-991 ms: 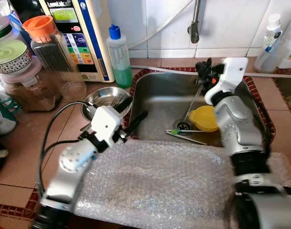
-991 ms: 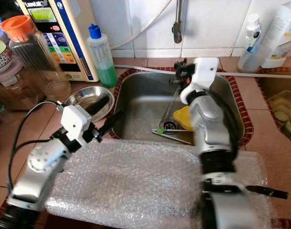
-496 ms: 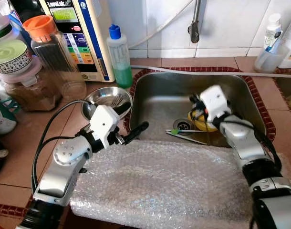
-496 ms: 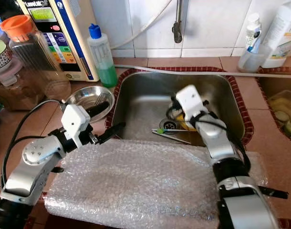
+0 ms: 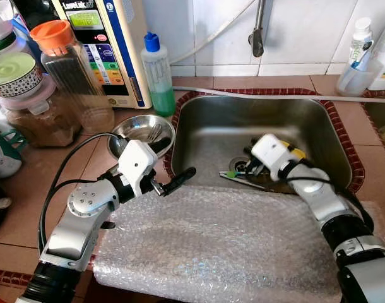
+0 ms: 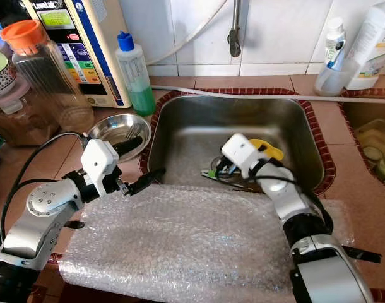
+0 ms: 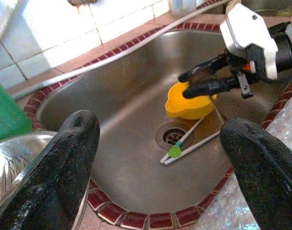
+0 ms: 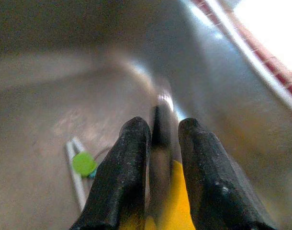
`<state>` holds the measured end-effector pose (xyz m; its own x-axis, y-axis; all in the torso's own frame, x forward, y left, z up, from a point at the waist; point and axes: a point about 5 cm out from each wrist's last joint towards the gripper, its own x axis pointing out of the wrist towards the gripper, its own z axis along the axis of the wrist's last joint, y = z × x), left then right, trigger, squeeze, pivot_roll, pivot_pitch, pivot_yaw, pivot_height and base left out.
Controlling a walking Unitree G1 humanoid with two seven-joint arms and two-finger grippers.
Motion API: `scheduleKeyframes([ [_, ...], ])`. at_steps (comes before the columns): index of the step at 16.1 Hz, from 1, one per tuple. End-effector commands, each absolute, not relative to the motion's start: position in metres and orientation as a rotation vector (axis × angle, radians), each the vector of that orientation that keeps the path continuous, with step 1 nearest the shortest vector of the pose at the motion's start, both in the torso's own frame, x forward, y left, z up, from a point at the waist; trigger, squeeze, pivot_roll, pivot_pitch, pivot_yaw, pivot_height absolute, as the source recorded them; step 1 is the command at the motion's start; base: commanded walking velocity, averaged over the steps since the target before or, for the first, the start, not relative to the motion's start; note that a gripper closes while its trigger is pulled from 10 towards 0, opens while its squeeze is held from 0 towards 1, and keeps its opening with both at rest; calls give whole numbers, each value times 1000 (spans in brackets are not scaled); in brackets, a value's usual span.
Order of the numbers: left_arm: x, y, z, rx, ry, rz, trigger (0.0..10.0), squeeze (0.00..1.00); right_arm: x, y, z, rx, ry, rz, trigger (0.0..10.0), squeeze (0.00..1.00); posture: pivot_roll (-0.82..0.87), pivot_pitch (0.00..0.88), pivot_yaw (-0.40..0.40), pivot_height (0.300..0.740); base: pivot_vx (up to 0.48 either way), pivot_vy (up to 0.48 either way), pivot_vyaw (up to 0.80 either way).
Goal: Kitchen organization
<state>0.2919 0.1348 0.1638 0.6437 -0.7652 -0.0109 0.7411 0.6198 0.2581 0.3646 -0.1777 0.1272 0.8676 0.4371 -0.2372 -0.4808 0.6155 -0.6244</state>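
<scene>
A yellow bowl (image 7: 189, 103) lies in the steel sink (image 5: 211, 136) beside the drain. My right gripper (image 7: 184, 85) reaches down into the sink, its fingers (image 8: 131, 163) around a dark utensil's handle above the bowl, with yellow showing between them. Two white sticks with a green tip (image 7: 180, 145) lie across the drain. My left gripper (image 5: 170, 163) hovers open over the sink's left rim, holding nothing. A sheet of bubble wrap (image 5: 211, 246) covers the counter in front of the sink.
A small steel bowl (image 5: 141, 129) sits left of the sink. Behind it stand a green soap bottle (image 5: 158, 72), a water purifier (image 5: 104, 44) and several jars (image 5: 66, 69). The tap (image 5: 258, 31) hangs over the sink's back. Bottles (image 5: 360, 53) stand at the back right.
My right arm came down from near the tap into the sink, above the yellow bowl. My left gripper drifted slightly toward the sink's front edge.
</scene>
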Motion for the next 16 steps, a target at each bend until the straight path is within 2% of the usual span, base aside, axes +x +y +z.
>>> scheduleKeyframes([
  [1,293,138,164,272,-88,-868,10000,1000,364,-176,124,-769,91,554,10000,1000,-186,158,132,740,0,0,0],
  [2,293,138,163,275,-87,-865,10000,1000,364,-175,126,-776,54,554,10000,1000,-184,157,133,740,0,0,0],
  [3,296,142,166,284,-102,-829,10000,1000,367,-176,141,-684,-26,497,10000,1000,-184,158,135,740,0,0,0],
  [5,301,149,172,278,-132,-764,10000,1000,368,-176,148,-631,-65,470,10000,1000,-184,158,137,740,0,0,0],
  [8,310,167,180,259,-165,-642,10000,1000,365,-161,159,-539,-150,465,10000,1000,-187,159,137,740,0,0,0],
  [12,310,188,185,246,-183,-549,10000,1000,352,-141,163,-463,-199,513,10000,1000,-190,162,136,740,0,0,0],
  [15,299,204,169,277,-88,-584,10000,1000,343,-139,159,-435,-171,535,10000,1000,-187,165,128,740,0,0,0],
  [16,299,211,169,279,-75,-578,10000,1000,340,-138,158,-434,-166,559,10000,933,-185,164,126,740,0,0,0],
])
